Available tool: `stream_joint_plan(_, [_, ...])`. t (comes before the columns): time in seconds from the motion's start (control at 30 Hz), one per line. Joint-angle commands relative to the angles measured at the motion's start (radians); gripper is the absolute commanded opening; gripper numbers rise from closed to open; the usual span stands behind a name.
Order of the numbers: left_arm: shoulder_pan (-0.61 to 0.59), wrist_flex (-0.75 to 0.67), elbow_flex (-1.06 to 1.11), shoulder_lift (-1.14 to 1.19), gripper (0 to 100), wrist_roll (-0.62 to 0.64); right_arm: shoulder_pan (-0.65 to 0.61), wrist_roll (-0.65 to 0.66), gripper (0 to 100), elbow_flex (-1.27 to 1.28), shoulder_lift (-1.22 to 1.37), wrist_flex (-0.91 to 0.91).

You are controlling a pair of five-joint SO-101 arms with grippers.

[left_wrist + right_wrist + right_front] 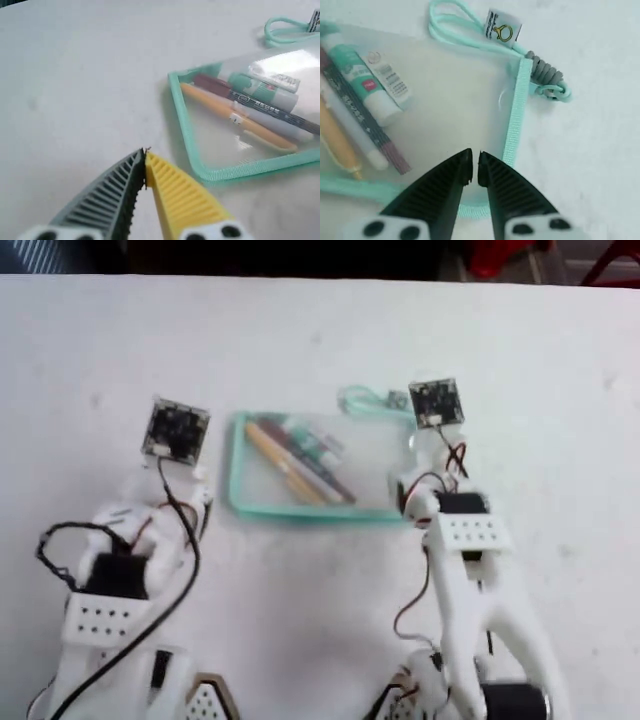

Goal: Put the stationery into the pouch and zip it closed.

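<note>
A clear pouch with teal edging [237, 465] lies flat mid-table, holding an orange pen [235, 117], a dark pen [260, 105] and a white-and-teal glue stick [265, 87]. My left gripper [145, 156], grey and yellow, is shut with nothing in it, over bare table short of the pouch's left corner [180, 115]. The black right gripper [475, 162] hangs shut just above the pouch's clear face, near its right teal edge [515, 110]. Inside the pouch, the glue stick [385, 85] and the dark pen [365, 120] lie off to one side of that gripper.
A teal cord loop [465, 35] with a white tag [504, 26] and a grey coil [545, 75] trails from the pouch's far right corner. The left arm [120, 580] and right arm [470, 540] flank the pouch. Dark floor lies beyond the table's far edge.
</note>
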Motion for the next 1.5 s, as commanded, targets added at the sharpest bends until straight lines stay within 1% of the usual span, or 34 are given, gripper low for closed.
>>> stream_joint_plan(0.0, [0.002, 0.247, -0.288, -0.027, 2, 0.012, -0.005, 0.012, 1.7, -0.098, -0.248, 0.194])
stream_joint_plan(0.13, [0.002, 0.37, -0.428, -0.027, 2, 0.012, -0.048, 0.012, 1.7, -0.163, -0.544, 0.383])
stream_joint_plan(0.2, [0.002, 0.385, -0.448, -0.048, 2, 0.006, -0.082, 0.012, 1.7, -0.181, -0.684, 0.46])
stream_joint_plan(0.27, [0.001, 0.385, -0.448, -0.117, 2, 0.002, -0.097, 0.02, 1.7, -0.187, -0.812, 0.51])
stream_joint_plan(0.43, [-0.048, 0.364, -0.408, -0.424, 2, -0.068, -0.022, 0.021, 1.7, -0.17, -1.029, 0.515])
stream_joint_plan(0.6, [-0.07, 0.295, -0.209, -0.789, 2, -0.13, -0.025, 0.014, 1.7, -0.166, -1.17, 0.516])
stream_joint_plan(0.63, [-0.071, 0.293, -0.184, -0.808, 2, -0.138, -0.025, 0.014, 1.7, -0.166, -1.199, 0.515])
stream_joint_plan(0.73, [-0.073, 0.311, -0.143, -0.756, 2, -0.138, -0.025, 0.015, 1.7, -0.166, -1.296, 0.518])
stream_joint_plan(0.83, [-0.073, 0.316, -0.141, -0.771, 2, -0.137, -0.025, 0.02, 1.7, -0.173, -1.294, 0.541])
stream_joint_plan(0.93, [-0.073, 0.304, -0.133, -0.771, 2, -0.137, -0.025, 0.021, 1.7, -0.124, -1.294, 0.555])
stream_joint_plan(1.03, [-0.073, 0.276, -0.086, -0.771, 2, -0.137, -0.025, 0.021, 1.7, -0.058, -1.294, 0.516])
stream_joint_plan(1.27, [-0.074, 0.147, 0.175, -0.771, 2, -0.137, -0.018, 0.021, 1.7, 0.229, -1.294, 0.314])
stream_joint_plan(1.37, [-0.073, 0.091, 0.302, -0.771, 2, -0.135, -0.024, 0.021, 1.7, 0.364, -1.294, 0.266])
stream_joint_plan(1.47, [-0.07, 0.051, 0.417, -0.771, 2, -0.135, -0.024, 0.021, 1.7, 0.486, -1.294, 0.259])
